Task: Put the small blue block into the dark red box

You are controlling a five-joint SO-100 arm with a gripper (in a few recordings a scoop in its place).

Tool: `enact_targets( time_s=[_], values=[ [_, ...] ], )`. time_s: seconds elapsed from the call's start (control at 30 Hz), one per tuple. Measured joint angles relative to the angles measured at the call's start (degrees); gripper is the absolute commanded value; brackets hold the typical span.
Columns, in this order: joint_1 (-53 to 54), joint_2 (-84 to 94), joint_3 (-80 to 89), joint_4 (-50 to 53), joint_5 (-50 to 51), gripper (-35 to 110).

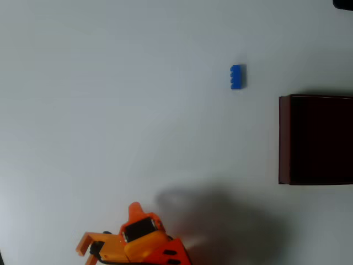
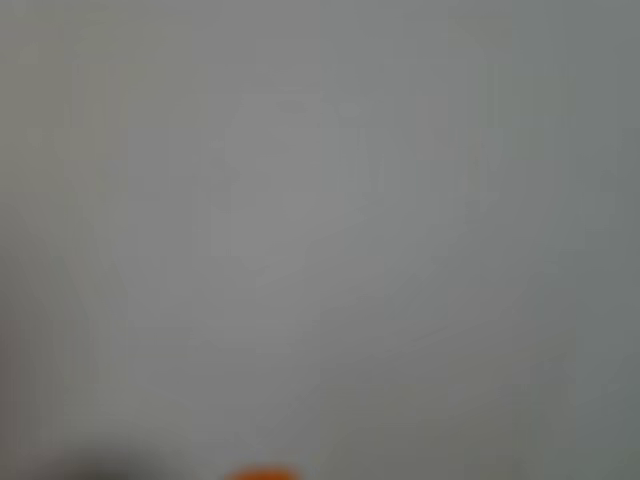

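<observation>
**Blue brick alone on pale table, orange arm low in the picture**

Blue and very small, the small blue block [image 1: 236,77] lies by itself on the white table [image 1: 110,99] in the upper right part of the overhead view. Its row of studs runs along its left side as that view shows it, and its long side runs up and down the picture. Nothing touches it.

Below and to the right of it, well apart, stands the dark red box [image 1: 283,138], cut off by the right edge of the overhead view. Its thin red-brown left wall is plain to see; the inside is almost black, and whether anything lies in it cannot be told.

Down at the bottom edge of the overhead view, left of centre, sits the orange arm [image 1: 146,245] with a black part on top. Its gripper [image 1: 134,208] shows as a single orange tip pointing up the picture, far from both the block and the box. Whether the claw is open or closed cannot be told. A soft grey shadow [image 1: 220,221] spreads on the table to the right of the arm.

The wrist view is blurred: pale grey surface, with a small orange sliver [image 2: 262,473] at the bottom edge.
</observation>
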Motion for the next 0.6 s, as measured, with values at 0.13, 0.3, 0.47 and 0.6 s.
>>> enact_targets(
  time_s=[0.13,0.3,0.47,0.6],
  values=[
    [1.49,0.0,0.0,0.0,0.0,0],
    [1.76,0.0,0.0,0.0,0.0,0],
    [1.67,0.0,0.0,0.0,0.0,0],
    [1.67,0.0,0.0,0.0,0.0,0]
  ],
)
